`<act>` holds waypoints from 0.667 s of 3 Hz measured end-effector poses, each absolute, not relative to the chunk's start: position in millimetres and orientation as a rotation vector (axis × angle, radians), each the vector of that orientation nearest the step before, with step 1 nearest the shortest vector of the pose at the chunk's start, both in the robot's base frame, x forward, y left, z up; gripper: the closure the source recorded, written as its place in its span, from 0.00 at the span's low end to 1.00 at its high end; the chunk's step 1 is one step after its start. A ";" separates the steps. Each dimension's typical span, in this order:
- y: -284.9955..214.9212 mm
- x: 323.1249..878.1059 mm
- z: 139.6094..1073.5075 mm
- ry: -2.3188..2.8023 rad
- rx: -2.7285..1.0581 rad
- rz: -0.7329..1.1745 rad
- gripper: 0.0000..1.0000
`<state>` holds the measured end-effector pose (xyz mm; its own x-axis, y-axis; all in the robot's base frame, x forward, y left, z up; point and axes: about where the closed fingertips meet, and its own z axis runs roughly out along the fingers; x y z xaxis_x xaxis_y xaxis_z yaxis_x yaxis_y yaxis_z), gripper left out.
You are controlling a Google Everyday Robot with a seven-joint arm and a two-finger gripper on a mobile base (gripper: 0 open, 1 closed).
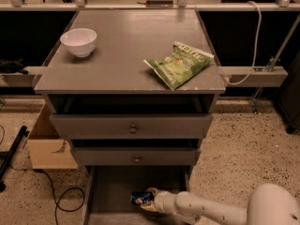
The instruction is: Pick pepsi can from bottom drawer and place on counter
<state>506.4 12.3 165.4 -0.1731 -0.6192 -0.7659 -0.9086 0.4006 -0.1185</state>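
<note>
The pepsi can (139,198), blue with a round logo, is held on its side just above the floor of the open bottom drawer (110,191) near its front. My gripper (149,200) reaches in from the lower right on a white arm and sits right against the can's right end, its fingers around that end. The counter (126,55), the grey cabinet top, lies well above.
A white bowl (78,41) stands at the counter's back left and a green chip bag (179,63) lies at its right. Two knobbed upper drawers (133,125) overhang the bottom one. A cardboard box (49,146) and cables sit on the floor at left.
</note>
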 end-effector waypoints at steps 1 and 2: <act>-19.3 509.5 195.2 1.879 -1.279 0.427 1.00; -58.4 507.7 226.6 1.882 -1.244 0.364 1.00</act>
<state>507.7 -58.4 226.6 -0.1647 -0.6216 -0.7658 -0.8626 0.4674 -0.1939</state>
